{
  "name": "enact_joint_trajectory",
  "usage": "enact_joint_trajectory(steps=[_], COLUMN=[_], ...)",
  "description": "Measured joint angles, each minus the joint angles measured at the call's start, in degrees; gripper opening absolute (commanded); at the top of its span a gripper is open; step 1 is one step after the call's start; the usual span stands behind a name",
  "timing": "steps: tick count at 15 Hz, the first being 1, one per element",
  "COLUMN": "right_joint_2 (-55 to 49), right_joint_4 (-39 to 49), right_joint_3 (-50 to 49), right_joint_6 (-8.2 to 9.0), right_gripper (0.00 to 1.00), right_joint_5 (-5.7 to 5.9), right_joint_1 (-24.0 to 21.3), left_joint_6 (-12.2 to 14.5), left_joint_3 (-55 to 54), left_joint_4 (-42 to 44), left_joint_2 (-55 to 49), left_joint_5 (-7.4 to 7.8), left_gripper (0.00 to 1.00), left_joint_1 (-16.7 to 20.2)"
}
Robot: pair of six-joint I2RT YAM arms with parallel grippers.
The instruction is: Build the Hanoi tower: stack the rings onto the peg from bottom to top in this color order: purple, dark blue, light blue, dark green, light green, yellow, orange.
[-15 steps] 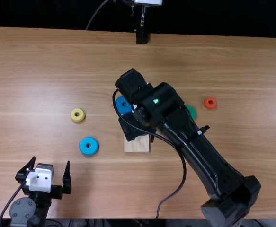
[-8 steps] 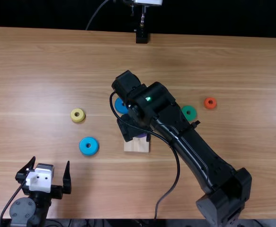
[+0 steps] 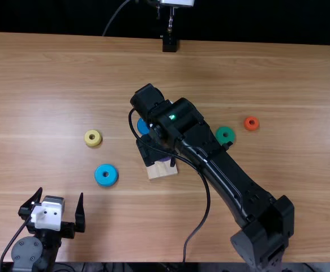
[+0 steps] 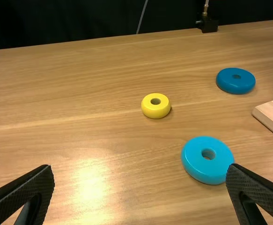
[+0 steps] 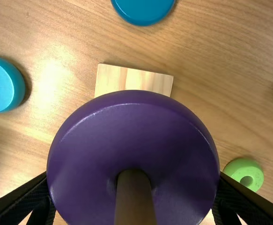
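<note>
At the lower left of the top view, the left end effector (image 3: 61,194) is released, its fingers apart. Left of center on the counter (image 3: 46,113) lie the yellow ring (image 3: 93,137) and the light blue ring (image 3: 106,175), then the dark blue ring (image 3: 143,126). Near center, the right end effector (image 3: 149,152) grasps the purple ring (image 5: 89,150), the peg (image 5: 135,199) through its hole, above the wooden base (image 3: 162,170). The light green ring (image 5: 254,172) sits lower right in the right wrist view. Right of center in the top view are the dark green ring (image 3: 225,141) and the orange ring (image 3: 251,128).

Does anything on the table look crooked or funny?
Yes, the base looks crooked: its near edge slants instead of lining up with the edge of the table. The purple ring is around its peg.
</note>
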Motion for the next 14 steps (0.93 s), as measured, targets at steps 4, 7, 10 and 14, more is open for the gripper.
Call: enact_joint_trajectory(steps=[4,7,10,14], right_joint_2=[0.26,0.26,0.26,-0.13], right_joint_4=[0.0,0.0,0.02,3.1], right_joint_3=[0.0,0.0,0.0,4.9], right_joint_6=[0.0,0.02,0.0,0.0], right_gripper=[1.0,1.0,1.0,1.0], right_joint_5=[-0.02,0.02,0.0,0.0], right_joint_1=[0.02,0.02,0.02,0.0], left_joint_6=[0.0,0.02,0.0,0.0], left_joint_3=[0.0,0.0,-0.02,0.0], left_joint_4=[-0.02,0.0,0.0,-0.02], left_joint_2=[0.0,0.0,0.0,0.0], left_joint_5=[0.0,-0.04,-0.02,-0.04], left_gripper=[1.0,1.0,1.0,1.0], left_joint_1=[0.0,0.0,0.0,0.0])
